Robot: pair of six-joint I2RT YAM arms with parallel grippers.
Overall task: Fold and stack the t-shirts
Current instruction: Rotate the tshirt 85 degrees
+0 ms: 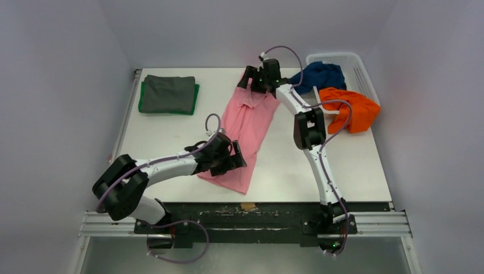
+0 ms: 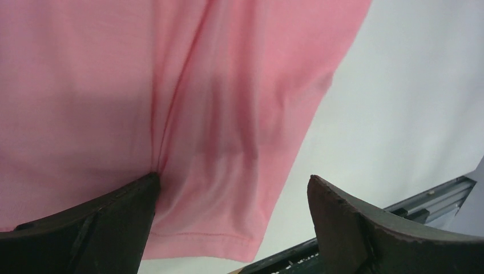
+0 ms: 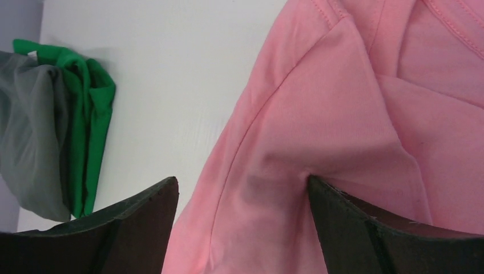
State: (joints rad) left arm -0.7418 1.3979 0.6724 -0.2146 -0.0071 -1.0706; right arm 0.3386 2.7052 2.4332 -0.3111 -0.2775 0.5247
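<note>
Five shirts and one basket sit on a smooth white table (image 1: 354,165), worked by two arms. Nearest, the left gripper (image 1: 234,158) is low over the hem end of the pink shirt (image 1: 248,128). Its two dark, curved fingers are spread wide and grip nothing; one fingertip (image 2: 149,180) touches a crease in the soft pink cloth (image 2: 114,85), the other is over bare table.

The pink shirt lies as a long, narrow strip running away from the arms. At its far, collar end the right gripper (image 1: 251,80) also has its fingers wide apart, holding nothing, with one fingertip (image 3: 317,185) on the stitched pink cloth (image 3: 342,142).

Far left, a folded grey shirt (image 1: 168,93) lies on a folded green shirt (image 1: 196,97). Far right, a white mesh basket (image 1: 357,65) holds a crumpled navy shirt (image 1: 319,74), and a rumpled orange shirt (image 1: 351,107) hangs over its near rim.
</note>
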